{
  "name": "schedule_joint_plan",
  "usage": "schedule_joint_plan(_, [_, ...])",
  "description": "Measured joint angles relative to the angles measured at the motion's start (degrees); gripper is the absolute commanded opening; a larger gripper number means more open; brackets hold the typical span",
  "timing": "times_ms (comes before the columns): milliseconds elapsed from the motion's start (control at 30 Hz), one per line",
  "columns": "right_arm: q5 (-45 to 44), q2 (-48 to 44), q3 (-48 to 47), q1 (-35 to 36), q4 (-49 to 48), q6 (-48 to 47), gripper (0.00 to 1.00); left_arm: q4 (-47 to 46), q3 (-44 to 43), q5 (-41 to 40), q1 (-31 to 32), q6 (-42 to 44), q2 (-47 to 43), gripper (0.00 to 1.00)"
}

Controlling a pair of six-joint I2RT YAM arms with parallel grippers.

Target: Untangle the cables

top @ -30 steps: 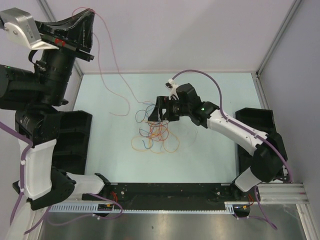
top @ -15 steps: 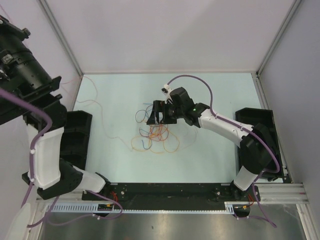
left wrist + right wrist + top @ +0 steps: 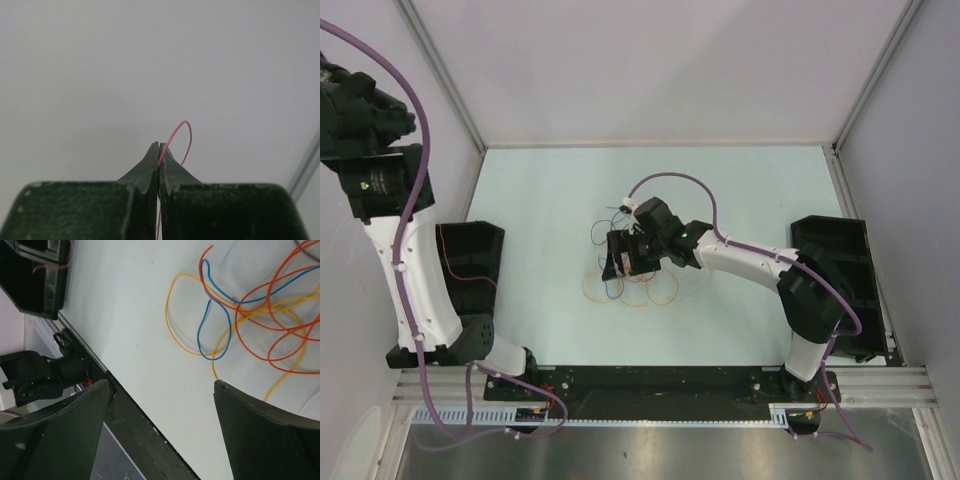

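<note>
Since a second ago the right arm has swung in toward the near-left. Its right gripper (image 3: 620, 258) has come from the far edge of the heap to sit directly over it. The left arm has hauled its wrist out to the far left, taking the long red cable (image 3: 443, 250) with it. That strand no longer crosses the table (image 3: 540, 190). It now hangs thinly by the black tray (image 3: 470, 270) on the left, apparently clear of the heap.

Nearest the bases, orange loops (image 3: 655, 298) lie flat on the table, just nearer than the right gripper, with a blue cable (image 3: 611, 290) curled among them. A few darker loops (image 3: 600, 232) show on the far side of the wrist.

In the right wrist view the jaws stand wide apart and hold nothing. A yellow cable (image 3: 172, 325) and the blue one lie just beyond the tips, roughly between the two fingers. The orange mass spreads off past the right-hand finger (image 3: 260, 435). The heap therefore lies ahead of the jaws and to one side, not centred, and its strands run every way with no single long axis.

Farthest off, the left gripper (image 3: 158, 146) has its jaws pressed together, pinching the red cable, which arcs out above the tips.

The right arm is much the nearer to the heap, and I judge the next pick is its to make.
</note>
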State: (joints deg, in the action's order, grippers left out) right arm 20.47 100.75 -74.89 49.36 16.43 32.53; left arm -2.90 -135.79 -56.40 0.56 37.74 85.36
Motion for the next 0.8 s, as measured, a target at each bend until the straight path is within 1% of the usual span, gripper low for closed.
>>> schedule_joint_plan(167, [-0.07,2.86,0.00,2.69,0.48,0.00,0.88,12.50,1.79,2.73,-12.87,-13.84,-0.79,0.00])
schedule_joint_plan(233, [-0.07,3.93,0.00,3.48,0.96,-0.02,0.87,17.51,5.20,4.61,-17.05,-20.15,-2.32,0.00])
schedule_joint_plan(333, [-0.11,5.03,0.00,3.93,2.14,0.00,0.87,22.91,12.72,7.82,-21.11,-27.85,-5.31,0.00])
schedule_joint_plan(533, [-0.59,5.14,0.00,3.93,3.19,-0.02,0.87,28.44,26.75,12.61,-25.99,-38.16,-10.36,0.00])
schedule_joint_plan(700, [-0.61,5.35,0.00,3.93,3.21,0.00,0.86,29.14,41.77,15.37,-26.58,-43.06,-18.18,0.00])
schedule_joint_plan(800, [-0.59,5.84,0.00,4.07,3.23,0.00,0.86,30.36,47.60,16.94,-26.62,-45.33,-22.51,0.00])
